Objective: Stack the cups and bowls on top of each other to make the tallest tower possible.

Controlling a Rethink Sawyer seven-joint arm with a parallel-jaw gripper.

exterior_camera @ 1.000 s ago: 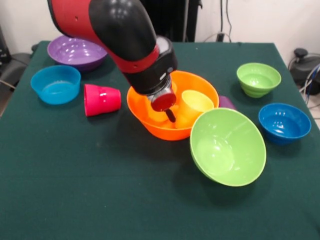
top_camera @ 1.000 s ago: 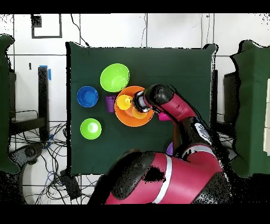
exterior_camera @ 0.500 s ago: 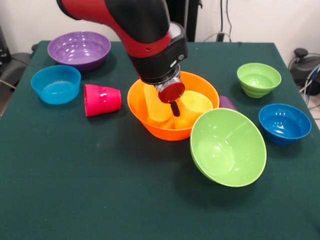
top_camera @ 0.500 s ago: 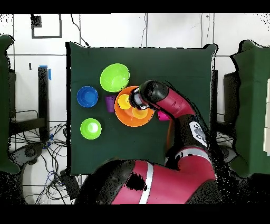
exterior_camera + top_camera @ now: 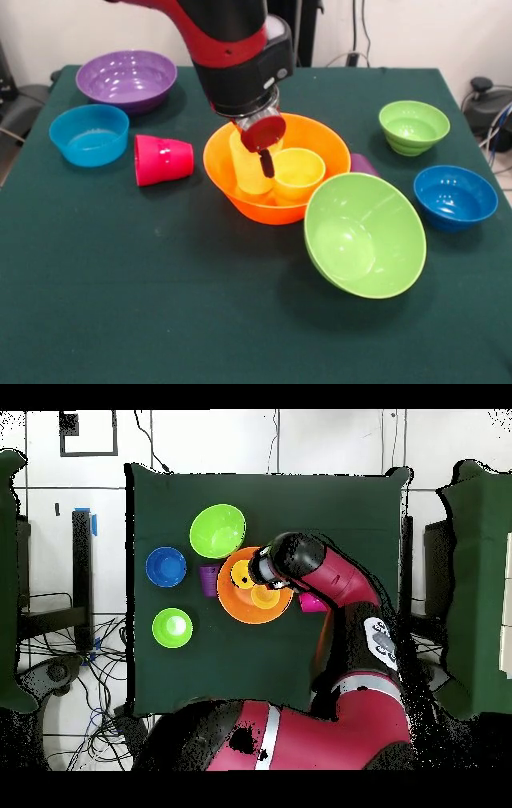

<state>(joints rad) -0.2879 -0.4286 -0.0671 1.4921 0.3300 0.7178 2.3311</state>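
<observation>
gripper (image 5: 266,164) over orange bowl (image 5: 240,200), grip state unclear, two yellow cups (image 5: 298,172) inside, big green bowl (image 5: 365,234) tilted against its rim, pink cup (image 5: 162,159) on its side nearby

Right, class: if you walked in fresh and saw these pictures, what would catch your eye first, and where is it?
First, the red and black arm over the large orange bowl at mid-table, which holds two yellow cups. Next, the big lime green bowl, tilted against the orange bowl's near side in the front view. A red-pink cup lies on its side beside the orange bowl.
</observation>
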